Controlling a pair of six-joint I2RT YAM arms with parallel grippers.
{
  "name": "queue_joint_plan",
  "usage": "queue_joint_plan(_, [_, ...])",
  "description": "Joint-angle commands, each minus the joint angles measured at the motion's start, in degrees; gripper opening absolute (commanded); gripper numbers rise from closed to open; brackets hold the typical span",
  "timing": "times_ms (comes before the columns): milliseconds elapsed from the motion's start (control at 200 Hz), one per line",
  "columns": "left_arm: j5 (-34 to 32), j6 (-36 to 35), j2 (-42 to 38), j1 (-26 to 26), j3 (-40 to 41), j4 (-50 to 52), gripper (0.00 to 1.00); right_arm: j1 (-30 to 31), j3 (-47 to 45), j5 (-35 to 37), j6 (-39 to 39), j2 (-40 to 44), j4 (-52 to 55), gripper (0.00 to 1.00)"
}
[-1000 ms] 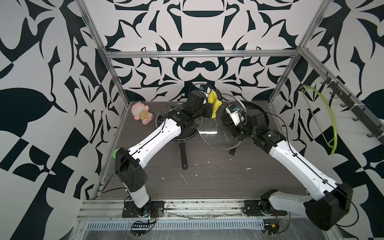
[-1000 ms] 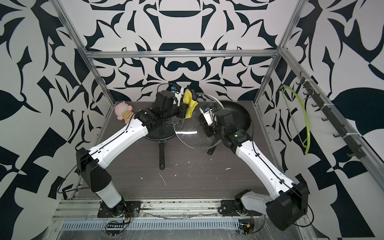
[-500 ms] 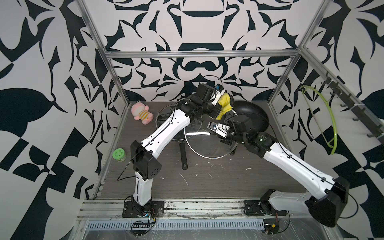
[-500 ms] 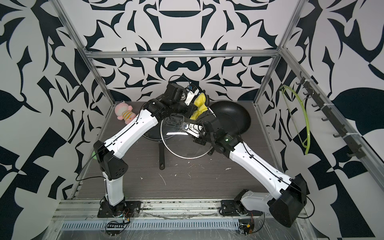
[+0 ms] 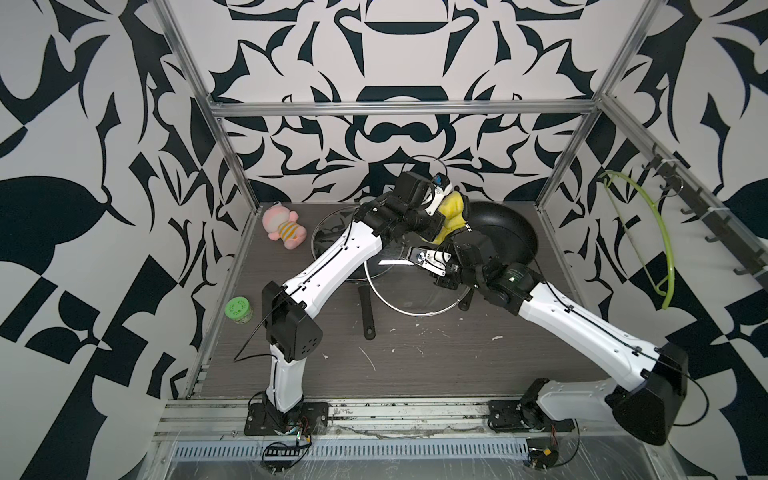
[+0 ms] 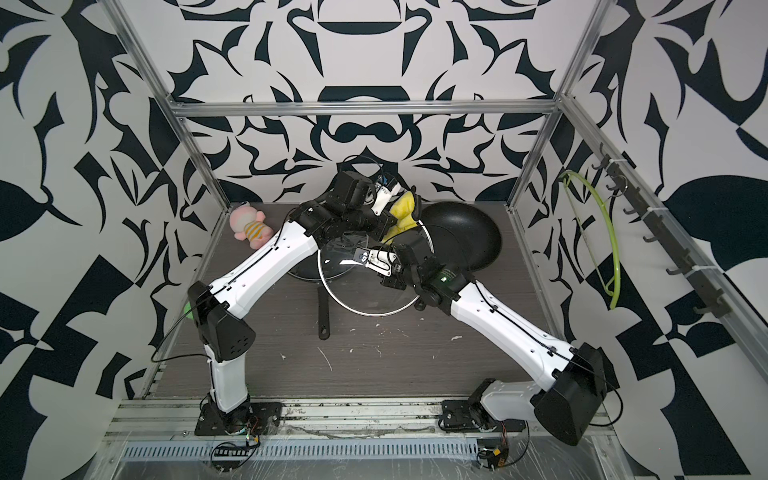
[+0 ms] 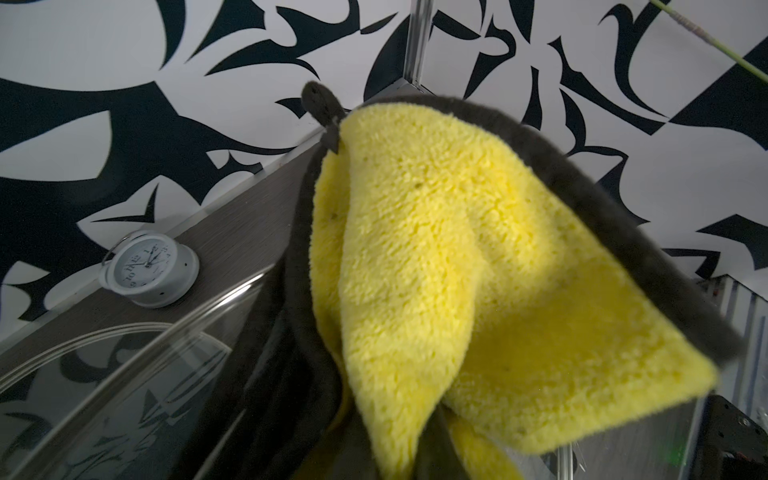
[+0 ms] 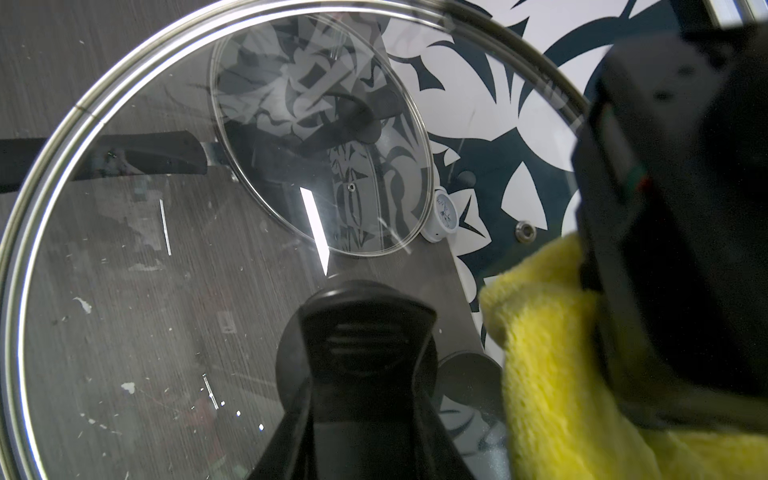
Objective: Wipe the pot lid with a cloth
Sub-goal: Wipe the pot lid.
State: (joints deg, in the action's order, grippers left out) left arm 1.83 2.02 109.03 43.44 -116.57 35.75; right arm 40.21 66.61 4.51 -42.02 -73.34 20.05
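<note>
Glass pot lid [image 5: 395, 291]: held up off table, looks tilted. R gripper [image 8: 357, 395] clamped narrow on its black knob [image 8: 357, 316], the best hold. Glass is rigid, slick, breakable, prob. heavyish.
Cloth [image 5: 451, 212]: soft, light, bunched in fully closed L gripper [image 5: 438, 224], at lid's far rim.
Count: 2 lids (incl. small lid [image 5: 336, 232]), 2 pans (open pan [image 5: 507, 237], covered pan [image 5: 368, 316]), 1 cloth.

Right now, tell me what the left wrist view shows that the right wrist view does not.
Left wrist only: the black loop at a corner of the cloth. Right wrist only: the pot lid nearly whole, with its black knob, and a pan handle seen through the glass. Both: the yellow cloth and the white clock by the wall.
</note>
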Motion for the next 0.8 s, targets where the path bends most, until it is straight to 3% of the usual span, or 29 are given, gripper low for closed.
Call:
queue_joint_plan(0, [-7.6,3.9,-4.3,-1.9,3.7,-3.7,0.00,-0.3,5.1,5.5,4.0,3.8,-17.1,0.00])
queue_joint_plan(210, [-13.6,4.7,-8.2,-2.6,8.5,-4.2,0.00,-1.9,5.7,8.8,10.9,4.4,-18.7,0.00])
queue_joint_plan(415, [-13.0,2.5,-14.4,-1.8,18.9,-9.9,0.00,-4.6,9.4,8.6,23.6,3.8,-18.1,0.00])
queue_joint_plan(800, [-25.2,-6.1,-18.7,8.2,32.1,-18.6,0.00,-10.6,14.3,-3.7,43.0,1.8,-18.7,0.00])
